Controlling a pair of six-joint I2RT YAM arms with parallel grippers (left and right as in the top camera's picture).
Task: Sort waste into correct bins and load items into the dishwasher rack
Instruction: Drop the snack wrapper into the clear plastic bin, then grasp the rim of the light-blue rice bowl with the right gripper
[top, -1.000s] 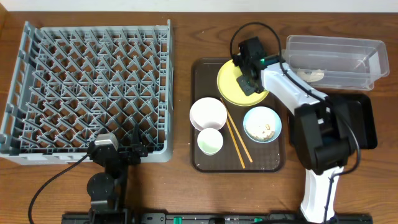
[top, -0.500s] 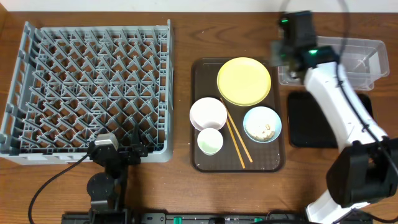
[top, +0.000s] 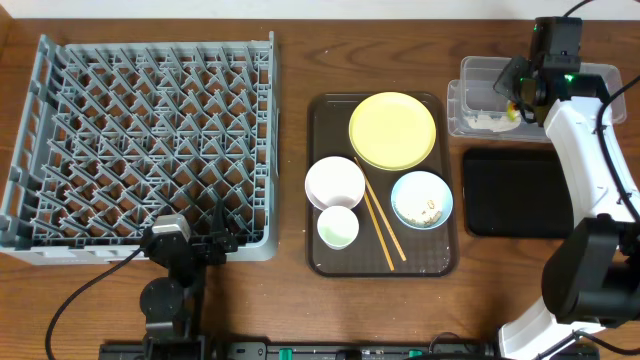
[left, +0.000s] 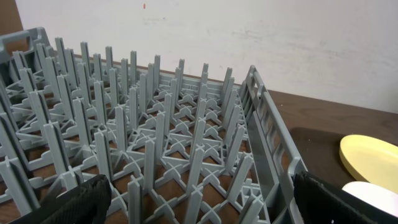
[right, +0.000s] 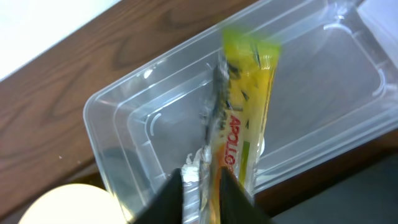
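My right gripper (top: 520, 88) hangs over the left part of the clear tub (top: 590, 75). In the right wrist view it (right: 208, 190) is opening to let go of the yellow-green snack wrapper (right: 245, 106), which dangles over the tub (right: 124, 130). A white crumpled piece (top: 487, 120) lies in the tub. The black tray (top: 515, 192) is bare. The yellow plate (top: 392, 130), white bowl (top: 334, 182), small cup (top: 338, 228), chopsticks (top: 382, 228) and light blue bowl (top: 421, 198) holding rice scraps sit on the brown tray. My left gripper (top: 190, 243) is open at the dishwasher rack's (top: 140, 140) front edge.
The brown serving tray (top: 322, 112) lies between the rack and the bins. In the left wrist view the rack pegs (left: 155, 124) fill the frame, my open fingers (left: 199, 208) straddle them, and the plate's edge (left: 373, 158) shows at the right.
My right arm has swung from over the yellow plate to the right, carrying the wrapper over the clear tub. The left arm has not moved.
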